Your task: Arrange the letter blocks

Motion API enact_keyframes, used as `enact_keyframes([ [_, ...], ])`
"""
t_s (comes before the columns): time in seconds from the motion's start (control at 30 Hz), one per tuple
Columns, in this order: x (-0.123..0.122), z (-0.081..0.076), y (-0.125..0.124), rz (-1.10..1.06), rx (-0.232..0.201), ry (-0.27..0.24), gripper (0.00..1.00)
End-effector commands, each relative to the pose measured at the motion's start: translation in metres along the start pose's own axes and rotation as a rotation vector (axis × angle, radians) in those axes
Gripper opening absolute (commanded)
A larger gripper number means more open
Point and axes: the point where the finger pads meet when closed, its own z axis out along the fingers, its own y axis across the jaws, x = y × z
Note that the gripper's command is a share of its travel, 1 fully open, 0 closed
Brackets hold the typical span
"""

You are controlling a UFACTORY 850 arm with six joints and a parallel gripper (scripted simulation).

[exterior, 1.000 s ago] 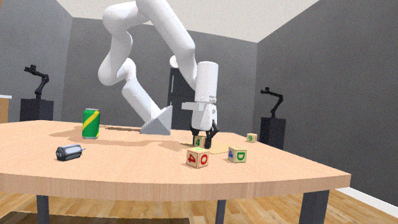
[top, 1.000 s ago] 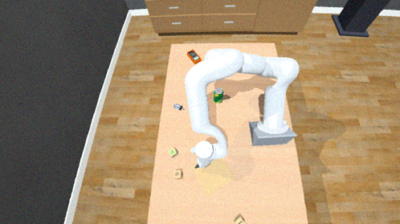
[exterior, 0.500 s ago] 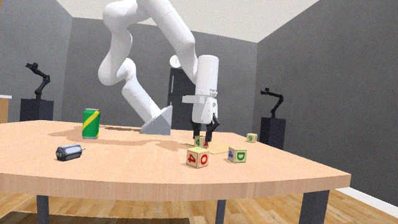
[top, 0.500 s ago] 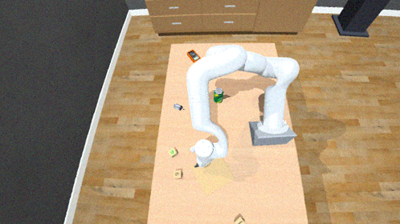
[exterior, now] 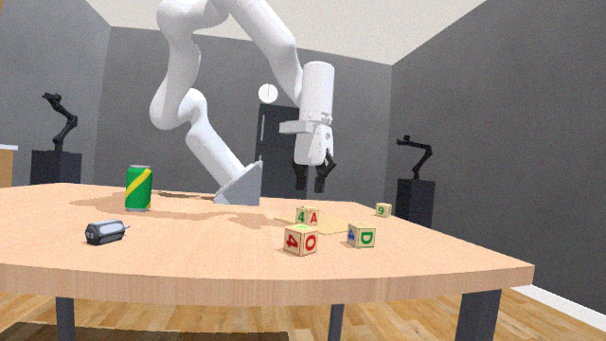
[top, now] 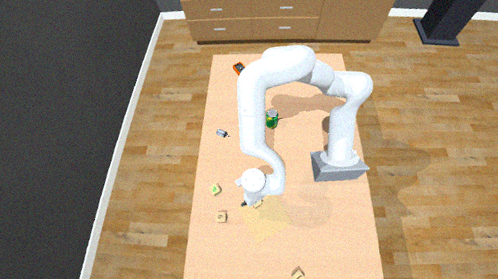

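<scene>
My gripper [exterior: 310, 186] is open and empty. It hangs straight above a wooden block [exterior: 307, 215] [top: 258, 204] with a green 4 and a red A on its sides, which stands at the corner of the thin tan mat [exterior: 333, 225] [top: 268, 219]. In the top view my wrist hides most of that block. A block [exterior: 300, 240] [top: 216, 189] with a red 4 and a red O on its sides stands off the mat, nearer the exterior camera. A block [exterior: 361, 235] [top: 221, 216] with a green D stands off the mat beside it. A block [exterior: 383, 209] [top: 298, 274] showing a 9 stands far off near the table's edge.
A green can [exterior: 138, 188] [top: 272, 118] with a yellow stripe, a small grey object [exterior: 105, 232] [top: 222, 133] and an orange object [top: 239, 67] lie on the table [exterior: 189, 256] [top: 338, 246]. My base [exterior: 241, 189] [top: 340, 170] stands behind the mat. A cabinet [top: 288, 6] is beyond the table.
</scene>
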Motion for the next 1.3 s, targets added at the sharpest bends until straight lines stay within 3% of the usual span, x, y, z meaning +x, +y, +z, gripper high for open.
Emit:
enact_keyframes([
  [0.0, 0.0, -0.007, -0.001, 0.001, 0.001, 0.0, 0.65],
  [0.03, 0.0, -0.007, -0.001, 0.001, 0.001, 0.0, 0.65],
  [0.07, 0.0, -0.007, -0.001, 0.001, 0.001, 0.0, 1.0],
  [0.93, -0.001, -0.007, -0.002, 0.013, 0.002, 0.0, 1.0],
  [1.27, -0.024, -0.012, -0.017, 0.237, 0.005, 0.008, 1.0],
])
